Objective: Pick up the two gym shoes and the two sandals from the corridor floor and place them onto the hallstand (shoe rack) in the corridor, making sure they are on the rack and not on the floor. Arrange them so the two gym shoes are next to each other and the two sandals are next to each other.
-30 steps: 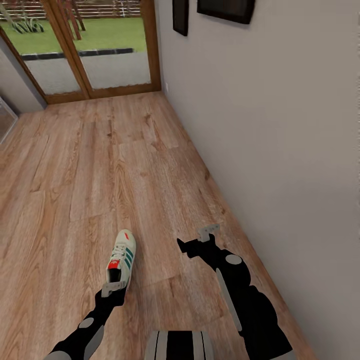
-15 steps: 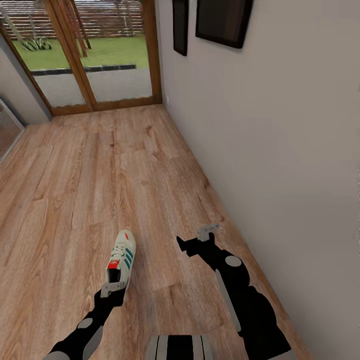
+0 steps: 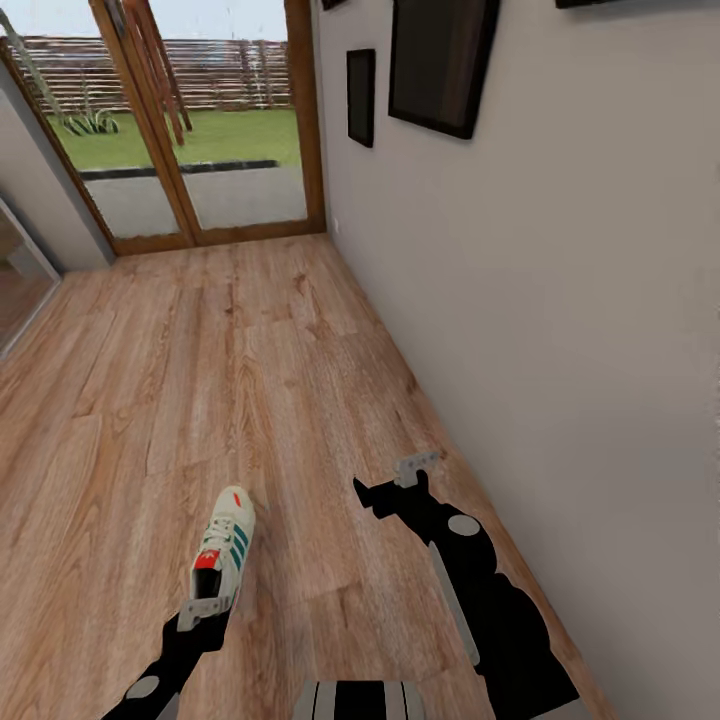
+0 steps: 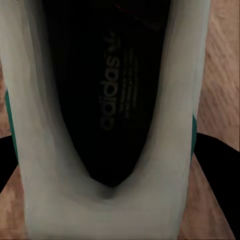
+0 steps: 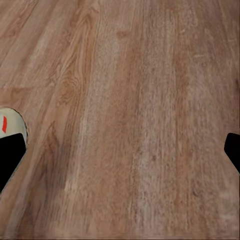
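Stretching away toward glass doors point(image 3: 195, 150) and a lawn outside, the corridor floor point(image 3: 250, 380) is lying bare of any other footwear, with a grey wall point(image 3: 560, 300) and its dark framed pictures point(image 3: 440, 65) running along the robot's right. The robot itself is standing in mid-corridor with both arms out in front. One gym shoe point(image 3: 222, 555) is being held at its heel end by the left gripper point(image 3: 203, 607), toe pointing away; the left wrist camera is looking straight into the shoe's dark opening point(image 4: 112, 95), with white collar walls on both sides, so the claw appears clamped on the heel rim. The right gripper point(image 3: 392, 487) is hanging empty above the planks, its dark fingers point(image 5: 11, 150) standing wide apart. By this reading the task is only getting under way: one sneaker is in hand, none is racked, and the second sneaker, both sandals and the hallstand are yet to be found.
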Controlling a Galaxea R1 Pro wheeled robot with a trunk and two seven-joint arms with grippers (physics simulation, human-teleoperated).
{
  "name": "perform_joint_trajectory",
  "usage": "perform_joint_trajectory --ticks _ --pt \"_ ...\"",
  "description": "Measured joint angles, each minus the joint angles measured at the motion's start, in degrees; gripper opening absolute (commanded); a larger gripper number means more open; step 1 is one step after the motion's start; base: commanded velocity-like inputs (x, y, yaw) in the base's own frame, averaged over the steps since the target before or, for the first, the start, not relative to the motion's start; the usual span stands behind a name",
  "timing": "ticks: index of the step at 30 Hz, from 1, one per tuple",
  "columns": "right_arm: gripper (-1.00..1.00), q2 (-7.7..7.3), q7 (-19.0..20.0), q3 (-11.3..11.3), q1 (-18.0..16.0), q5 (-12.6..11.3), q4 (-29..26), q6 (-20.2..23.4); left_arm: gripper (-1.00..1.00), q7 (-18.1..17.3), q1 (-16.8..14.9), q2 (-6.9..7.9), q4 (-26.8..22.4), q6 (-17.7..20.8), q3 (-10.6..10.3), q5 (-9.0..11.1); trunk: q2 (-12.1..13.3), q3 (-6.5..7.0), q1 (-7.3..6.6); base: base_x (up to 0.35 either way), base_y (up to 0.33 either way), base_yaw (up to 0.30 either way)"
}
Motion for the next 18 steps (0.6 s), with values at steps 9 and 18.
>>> perform_joint_trajectory --ticks 9,18 --pt "1.0 -1.52 -0.09 -0.09 0.74 1.04 3.29 -1.66 -1.0 0.06 2.64 -0.15 0.64 -3.91 0.02 0.01 0.5 2.74 -0.42 0.0 0.0 -0.036" --pt "1.0 -8.11 -0.04 -0.21 5.27 1.15 14.2 -17.79 -1.0 0.09 6.34 -0.05 0.73 -5.72 0.69 0.24 4.11 5.15 -2.39 0.0 0.0 -0.099"
